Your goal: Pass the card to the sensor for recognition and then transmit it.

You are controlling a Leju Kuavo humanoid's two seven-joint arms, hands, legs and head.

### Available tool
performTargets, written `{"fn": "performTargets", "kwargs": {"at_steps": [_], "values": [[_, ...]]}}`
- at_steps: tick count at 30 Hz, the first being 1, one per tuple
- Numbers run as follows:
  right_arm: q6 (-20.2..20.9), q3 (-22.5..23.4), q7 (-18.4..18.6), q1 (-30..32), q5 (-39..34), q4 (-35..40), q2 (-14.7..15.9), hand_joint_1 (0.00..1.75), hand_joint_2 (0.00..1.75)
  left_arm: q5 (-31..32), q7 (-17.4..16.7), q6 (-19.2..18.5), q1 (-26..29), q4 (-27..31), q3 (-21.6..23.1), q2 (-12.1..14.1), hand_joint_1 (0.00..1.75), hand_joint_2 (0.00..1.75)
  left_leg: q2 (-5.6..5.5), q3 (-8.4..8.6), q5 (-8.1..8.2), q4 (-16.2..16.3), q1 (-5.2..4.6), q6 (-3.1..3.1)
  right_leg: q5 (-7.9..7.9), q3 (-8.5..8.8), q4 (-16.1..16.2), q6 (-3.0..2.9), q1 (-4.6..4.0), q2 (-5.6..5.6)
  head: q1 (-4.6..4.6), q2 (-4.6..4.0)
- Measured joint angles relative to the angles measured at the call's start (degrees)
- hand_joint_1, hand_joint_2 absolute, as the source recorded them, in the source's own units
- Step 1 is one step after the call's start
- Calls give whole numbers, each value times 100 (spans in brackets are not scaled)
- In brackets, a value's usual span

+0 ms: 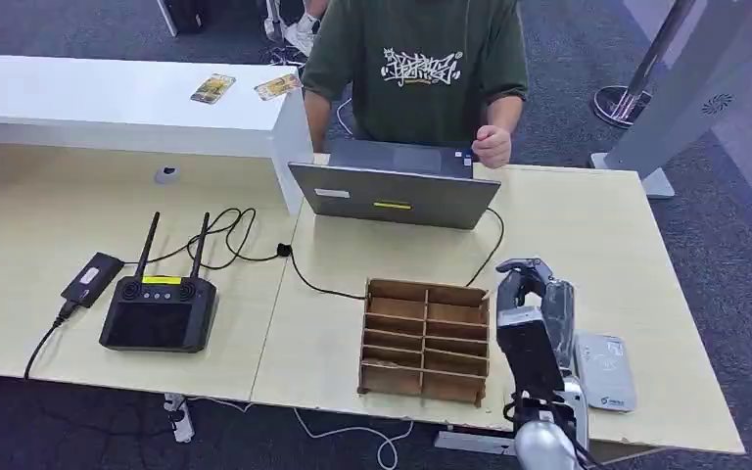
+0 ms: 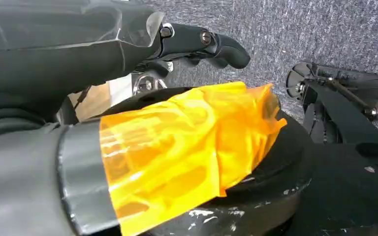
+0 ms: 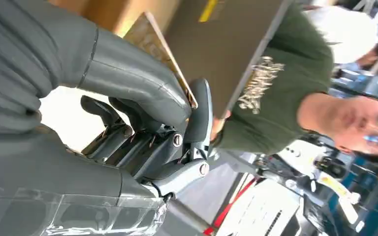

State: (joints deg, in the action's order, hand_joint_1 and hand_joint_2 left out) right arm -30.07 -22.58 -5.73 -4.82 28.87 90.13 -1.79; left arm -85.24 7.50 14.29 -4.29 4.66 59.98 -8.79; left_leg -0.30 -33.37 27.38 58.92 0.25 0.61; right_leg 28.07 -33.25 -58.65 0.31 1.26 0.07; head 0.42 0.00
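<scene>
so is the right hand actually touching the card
Touching. The right wrist view shows the card pinched between the right hand's thumb and a dark finger, with no gap at its edge.

Even bright indoor light, soft shadows, blurred right wrist background

Office or lab-type workspace. Grey carpet floor (image 1: 705, 211), light wood bench (image 1: 587, 245) pushed against a second one, white counter (image 1: 108, 98) behind with two cards on it. Person in green tee (image 1: 421, 69) seated at an open laptop (image 1: 397, 191). Black controller with two antennas (image 1: 160, 311), cables across the bench, wooden divider box (image 1: 424, 341), grey card reader (image 1: 604, 372). White stand and metal pole base (image 1: 622, 103) at back right.
</scene>
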Motion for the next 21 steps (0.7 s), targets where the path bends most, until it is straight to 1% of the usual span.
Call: {"fn": "performTargets", "kwargs": {"at_steps": [2,4,7,10,14,21], "values": [[43,7,-98,-285,-228,-200,-105,175,175,11,-24,-26,-2,15,35,6,0,0,3,0,0,0,0,1,-2,0,-1,0,0,4,-2,0],[98,7,-113,-607,-441,-400,-201,175,175,22,-42,-90,-9,22,83,13,0,0,3,1,-4,0,0,6,-6,-1,-1,-4,0,4,-2,0],[258,35,-175,-1130,-957,-776,-361,175,175,44,-83,-177,-17,33,184,33,0,0,2,0,-6,0,0,6,-9,-2,-1,-2,0,3,-4,0],[260,118,-238,-1612,-1333,-1123,-500,175,175,66,-116,-214,-26,61,271,52,0,0,1,0,-10,0,0,7,-12,-2,-2,-3,0,2,-2,0],[227,210,-249,-2250,-1567,-1580,-632,175,175,149,-155,-238,-46,79,389,57,0,0,1,0,-12,0,0,5,-15,-2,-2,-4,0,3,-2,0],[62,360,-166,-3312,-1617,-2394,-732,175,175,306,-229,-284,-94,111,599,68,0,0,-1,0,-14,1,0,7,-18,-2,-2,-2,0,2,0,0]]}}
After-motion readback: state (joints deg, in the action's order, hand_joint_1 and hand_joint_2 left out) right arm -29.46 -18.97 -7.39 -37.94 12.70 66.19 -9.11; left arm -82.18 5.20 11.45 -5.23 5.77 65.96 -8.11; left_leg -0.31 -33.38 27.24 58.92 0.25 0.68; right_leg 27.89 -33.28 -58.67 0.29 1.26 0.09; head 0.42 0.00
